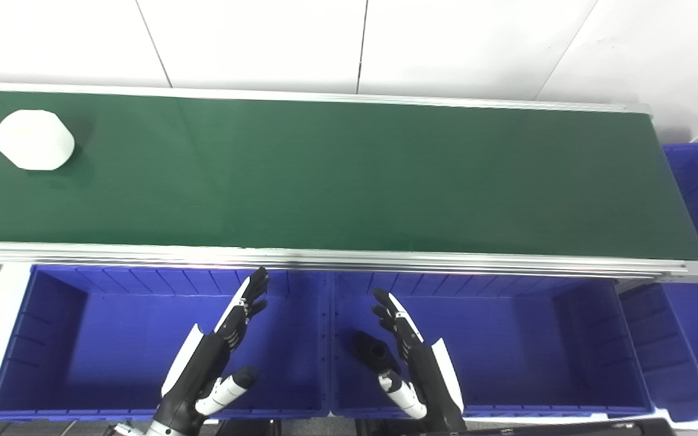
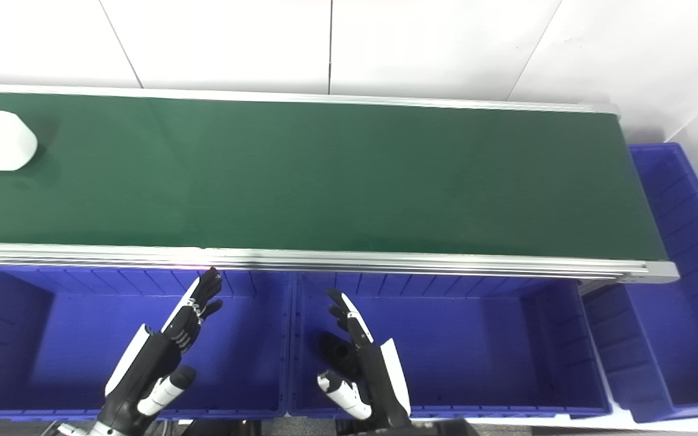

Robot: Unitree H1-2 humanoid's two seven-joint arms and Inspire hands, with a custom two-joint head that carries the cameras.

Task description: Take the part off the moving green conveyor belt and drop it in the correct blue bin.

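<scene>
Left eye view: white part (image 1: 34,140) sits at the belt's (image 1: 349,181) far left — untouched. Left robot hand (image 1: 216,357) and right robot hand (image 1: 412,363) hover spread wide, empty, over the bins (image 1: 16,363).

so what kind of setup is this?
Likely a lab sorting cell, not a real factory line: green belt carrying one white part, blue bins along its near edge, plain white walls.
</scene>
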